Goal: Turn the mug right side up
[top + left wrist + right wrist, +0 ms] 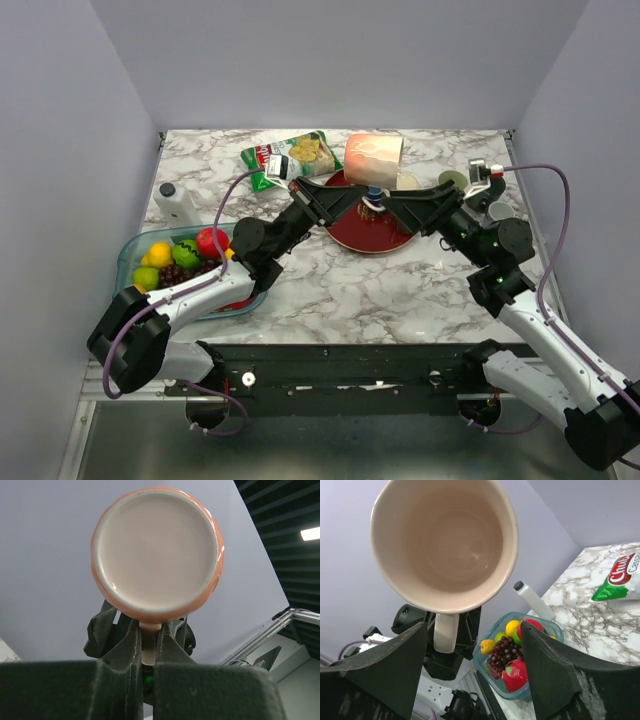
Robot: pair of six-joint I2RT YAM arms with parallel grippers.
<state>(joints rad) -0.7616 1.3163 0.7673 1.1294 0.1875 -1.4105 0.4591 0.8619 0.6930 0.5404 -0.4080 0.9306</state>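
**Desk:** What is shown from the top external camera?

**Caption:** The mug (373,158) is seen held on its side above the red plate (365,235), toward the far middle of the marble table (400,290). The left gripper (360,200) and the right gripper (388,203) are brought tip to tip beneath it. A chips bag (295,155) is laid just to the mug's left. A white bottle (178,203) is stood near the left edge, and a fruit container (135,240) is set beside the left arm. How the jaws stand cannot be told from this height.

**Desk:** And from the left wrist?

**Caption:** The mug (157,555) is presented base-on, its pale underside ringed by orange glaze. Its handle (148,652) is pinched between the two fingers (129,647) of the left gripper (148,630), which are drawn in narrow around it.

**Desk:** The right wrist?

**Caption:** The cream inside of the mug (445,540) is faced squarely, with the handle (445,632) pointed down. The right gripper (472,630) is spread wide. Its fingers (395,665) are placed either side of the handle and apart from it, and nothing is gripped. Below right, the fruit container (520,692), the white bottle (532,600) and the chips bag (620,577) are seen on the marble table (590,625).
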